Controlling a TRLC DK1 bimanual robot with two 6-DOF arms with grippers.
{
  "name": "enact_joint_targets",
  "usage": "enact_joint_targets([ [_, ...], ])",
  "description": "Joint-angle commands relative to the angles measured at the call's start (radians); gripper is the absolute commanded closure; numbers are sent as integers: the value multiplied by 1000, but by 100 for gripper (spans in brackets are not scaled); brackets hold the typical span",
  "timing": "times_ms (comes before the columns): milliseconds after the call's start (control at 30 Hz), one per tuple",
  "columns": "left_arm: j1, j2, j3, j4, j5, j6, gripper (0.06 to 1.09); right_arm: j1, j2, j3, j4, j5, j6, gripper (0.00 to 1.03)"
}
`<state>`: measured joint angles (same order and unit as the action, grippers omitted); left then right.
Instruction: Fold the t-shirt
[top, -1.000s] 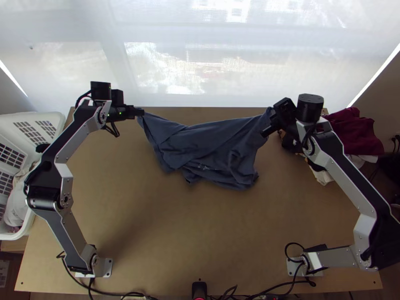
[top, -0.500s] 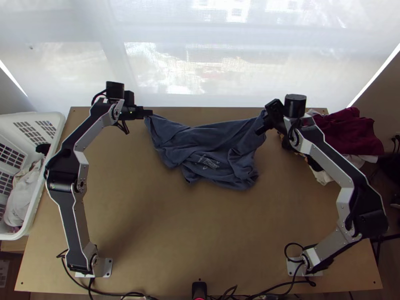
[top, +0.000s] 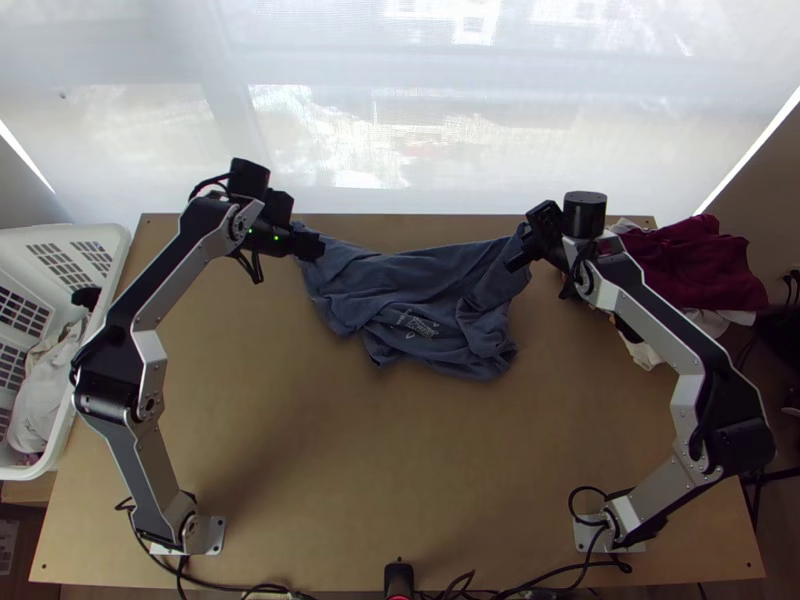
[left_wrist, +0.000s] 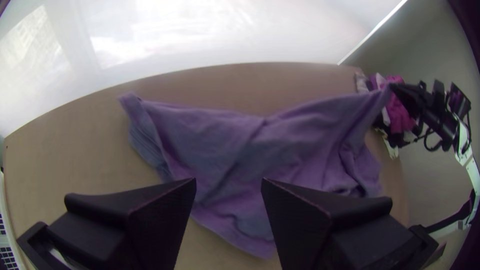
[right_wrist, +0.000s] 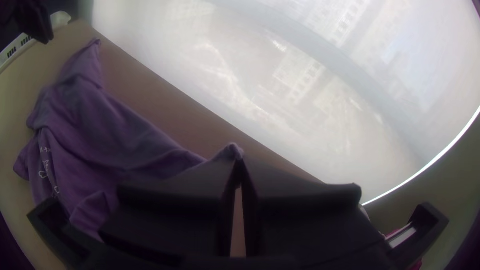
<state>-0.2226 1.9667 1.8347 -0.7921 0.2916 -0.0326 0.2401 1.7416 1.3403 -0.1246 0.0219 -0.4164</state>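
We have the blue-grey t-shirt (top: 400, 280) at the far middle of the table (top: 360, 460), spread unevenly, with folds across it, its near side bunched and a small pale print showing. Our left gripper (top: 312, 245) is over its far left corner, released: the fingers stand wide apart in the left wrist view, and that corner lies loose beyond them. Our right gripper (top: 525, 240) is clenched on the far right corner, a small peak of cloth pinched at its fingertips in the right wrist view

Around us it is rather crowded at the sides. A maroon garment (top: 700, 265) lies on a pile at the far right, over pale cloth (top: 645, 353), and the right arm passes in front of part of that pile. At the left, a white basket (top: 75, 233) holds a pale garment (top: 38, 410) and something black (top: 86, 297), with the left arm standing between it and the shirt. A pale, see-through screen (top: 330, 130) runs just behind the table's far edge, near both grippers. Black cables (top: 565, 575) trail along the near edge, beside a small black device (top: 398, 578)
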Motion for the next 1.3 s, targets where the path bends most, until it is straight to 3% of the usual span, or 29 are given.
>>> enact_joint_targets([
  [0,-112,-155,-178,-107,30,69,42,10,-25,-20,-1,0,14,100],
  [200,-173,-196,-362,-88,21,109,42,22,-57,-38,-1,0,19,100],
  [467,-225,-177,-451,-15,12,112,42,24,-93,-70,-1,0,19,100],
  [900,-231,-120,-442,117,-92,111,42,24,-117,-92,-1,0,24,100],
  [1267,-224,-61,-407,131,-98,111,42,24,-122,-92,-1,0,30,100],
])
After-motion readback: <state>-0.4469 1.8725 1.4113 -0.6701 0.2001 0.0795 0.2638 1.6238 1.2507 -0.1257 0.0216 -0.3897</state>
